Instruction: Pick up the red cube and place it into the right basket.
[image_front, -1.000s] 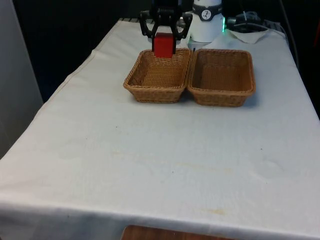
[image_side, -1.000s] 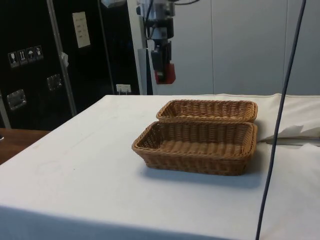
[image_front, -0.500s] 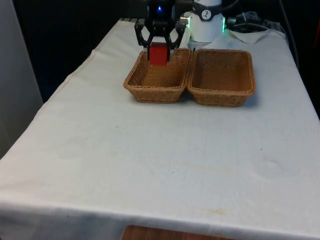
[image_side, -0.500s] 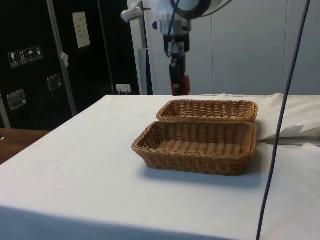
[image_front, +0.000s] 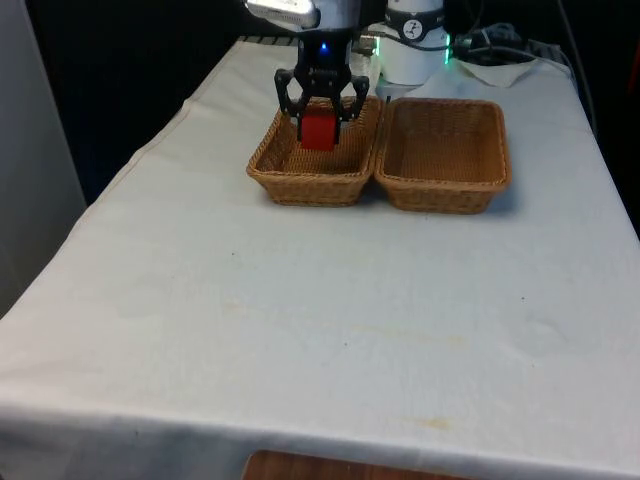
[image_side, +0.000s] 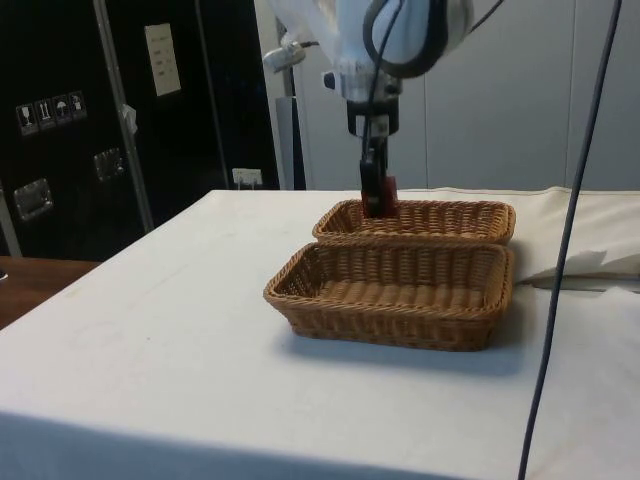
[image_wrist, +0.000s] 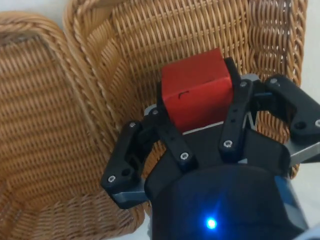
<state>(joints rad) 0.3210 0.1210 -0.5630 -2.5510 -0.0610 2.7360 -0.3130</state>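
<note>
- Over the basket on the front view's left (image_front: 315, 160), the pincer (image_front: 320, 112) hangs with its fingers pointing down, closed on the red cube (image_front: 318, 130).
- Red cube: held between the two black fingers, its lower part at about the level of the basket's rim in the front view; in the side view the cube (image_side: 380, 196) sits just above the rim of the farther basket (image_side: 415, 221).
- Whether the cube touches the woven floor cannot be told from the front or side view; in the wrist view the cube (image_wrist: 196, 94) stands out against the weave of the basket's floor and wall (image_wrist: 150, 45), gripped on two opposite faces by the fingers (image_wrist: 239, 116).
- Baskets: two shallow rectangular wicker baskets stand side by side with their long rims touching; the one on the front view's right (image_front: 443, 153) holds nothing, and in the side view it is the nearer basket (image_side: 392, 294).
- Bench (image_front: 320, 330): covered by a white cloth, both baskets set towards its far end.
- Arm (image_side: 400, 40): its white body rises above the pincer in the side view.
- Dark cable (image_side: 560, 260): hangs down the right of the side view, in front of the bench.
</note>
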